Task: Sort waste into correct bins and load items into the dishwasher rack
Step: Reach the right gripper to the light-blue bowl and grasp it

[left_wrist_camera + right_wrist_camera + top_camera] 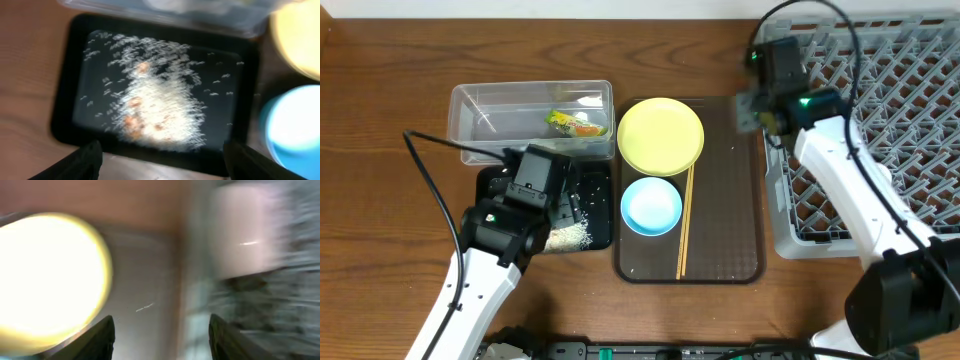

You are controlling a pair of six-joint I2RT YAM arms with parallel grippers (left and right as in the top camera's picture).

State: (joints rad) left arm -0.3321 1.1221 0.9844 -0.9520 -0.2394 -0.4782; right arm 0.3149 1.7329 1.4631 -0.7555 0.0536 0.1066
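Observation:
The crumpled green-yellow wrapper [575,123] lies in the clear tub [480,100]. White rice [155,110] is piled in the black tray [65,115], which also shows in the overhead view [595,200]. My left gripper [162,165] hovers open and empty over that tray. The yellow plate [660,135], light blue bowl [651,205] and chopsticks [684,225] rest on the brown serving tray. My right gripper [161,337] is open and empty above the serving tray's edge beside the grey rack [890,120]. A blurred white cup [245,235] sits in the rack.
The brown serving tray [725,200] lies between the black tray and the rack. The right arm reaches across the rack's left side. A black cable [430,180] trails from the left arm over the wooden table.

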